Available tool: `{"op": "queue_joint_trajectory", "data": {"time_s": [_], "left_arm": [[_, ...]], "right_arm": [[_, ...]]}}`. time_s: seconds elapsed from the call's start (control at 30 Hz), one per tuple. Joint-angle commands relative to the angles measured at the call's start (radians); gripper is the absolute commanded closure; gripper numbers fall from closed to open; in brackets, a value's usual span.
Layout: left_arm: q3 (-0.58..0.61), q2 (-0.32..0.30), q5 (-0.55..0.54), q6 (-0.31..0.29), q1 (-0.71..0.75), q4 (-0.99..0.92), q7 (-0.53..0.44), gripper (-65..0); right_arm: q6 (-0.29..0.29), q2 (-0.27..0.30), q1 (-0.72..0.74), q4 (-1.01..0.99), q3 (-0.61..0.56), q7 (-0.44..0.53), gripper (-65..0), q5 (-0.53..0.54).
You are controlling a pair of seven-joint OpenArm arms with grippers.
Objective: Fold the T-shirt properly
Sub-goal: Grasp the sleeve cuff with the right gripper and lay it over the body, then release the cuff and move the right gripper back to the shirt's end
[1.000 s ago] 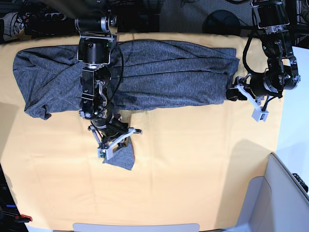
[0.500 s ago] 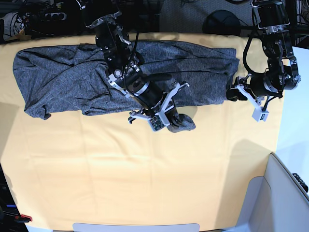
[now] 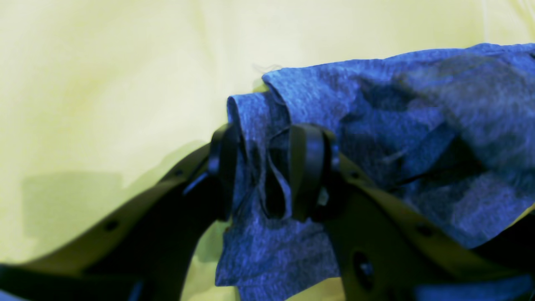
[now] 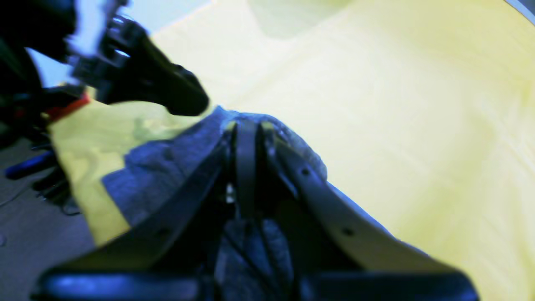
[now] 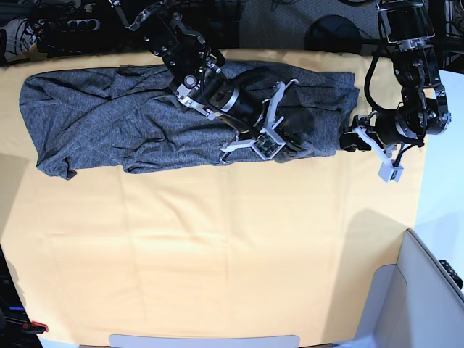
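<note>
Both arms are black with looping cables, each gripper (image 5: 270, 142) bracket white (fingers (image 3: 307, 167) dark).

Left gripper (image 3: 267, 175): clamped on T-shirt (image 3: 376, 138) edge. Right gripper (image 4: 246, 138): clamped on cloth, arm reaching diagonally.

Yellow-orange table cloth (image 5: 217, 254), grey bin corner (image 5: 428, 290) at lower right, dark floor (image 5: 290, 22) behind

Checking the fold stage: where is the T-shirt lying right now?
In the base view the T-shirt lies as a long band across the far side of the yellow table cloth, the left gripper pinching its right end.
</note>
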Motion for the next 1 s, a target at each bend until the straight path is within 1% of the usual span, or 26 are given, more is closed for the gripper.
{"op": "queue_joint_trajectory", "data": {"time_s": [0.0, 0.07, 0.2, 0.5, 0.63, 0.67, 0.7, 0.77, 0.87, 0.97], "left_arm": [[-0.005, -0.016, -0.015, -0.001, -0.016, 0.016, -0.011, -21.1], [-0.005, -0.016, -0.015, -0.001, -0.016, 0.016, -0.011, -21.1], [-0.005, -0.016, -0.015, -0.001, -0.017, 0.016, -0.011, -21.1], [-0.005, -0.016, -0.015, -0.001, -0.016, 0.016, -0.011, -21.1], [-0.006, -0.016, -0.015, -0.001, -0.016, 0.016, -0.011, -21.1], [-0.006, -0.016, -0.015, -0.001, -0.016, 0.016, -0.011, -21.1], [-0.006, -0.016, -0.015, -0.001, -0.016, 0.016, -0.011, -21.1], [-0.006, -0.016, -0.015, -0.001, -0.014, 0.016, -0.011, -21.1], [-0.006, -0.016, -0.015, -0.001, -0.014, 0.016, -0.011, -21.1], [-0.009, -0.017, -0.015, -0.001, -0.014, 0.016, -0.011, -21.1]], "right_arm": [[0.006, -0.008, 0.014, 0.005, -0.002, 0.024, 0.0, 0.004], [0.007, -0.013, 0.015, -0.012, -0.011, 0.024, 0.0, 0.004], [0.007, -0.014, 0.027, -0.032, -0.068, 0.024, 0.0, 0.004], [0.007, -0.014, 0.097, -0.134, -0.253, 0.024, 0.0, 0.004], [0.006, -0.016, 0.104, -0.164, -0.273, 0.024, -0.5, 0.005], [0.006, -0.016, 0.104, -0.167, -0.273, 0.024, -2.1, 0.005], [0.006, -0.016, 0.104, -0.167, -0.273, 0.024, -5.2, 0.005], [0.004, -0.016, 0.104, -0.165, -0.273, 0.024, -14.5, 0.005], [0.004, -0.013, 0.103, -0.161, -0.273, 0.024, -31.4, 0.005], [0.004, -0.011, 0.103, -0.159, -0.272, 0.024, -42.8, 0.005]]}}
